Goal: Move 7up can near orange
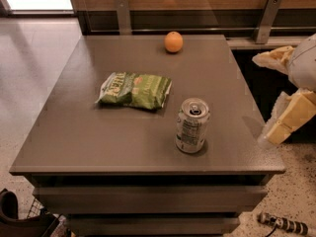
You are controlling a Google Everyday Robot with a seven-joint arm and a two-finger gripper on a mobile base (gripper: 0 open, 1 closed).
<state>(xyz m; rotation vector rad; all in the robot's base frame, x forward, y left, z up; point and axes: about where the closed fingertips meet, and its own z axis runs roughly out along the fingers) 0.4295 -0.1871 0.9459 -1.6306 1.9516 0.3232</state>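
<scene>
The 7up can [192,125] stands upright on the grey table [74,137], near the front right, pull-tab top showing. The orange [173,42] rests near the table's far edge, well apart from the can. My gripper [272,93] is off the table's right side, to the right of the can and not touching it. Its two cream fingers [289,118] are spread apart and hold nothing.
A flat green chip bag [134,90] lies left of the can and the orange. A wooden wall with metal brackets [267,19] runs behind the table. Tiled floor lies to the left. A cable end [281,223] lies on the floor at front right.
</scene>
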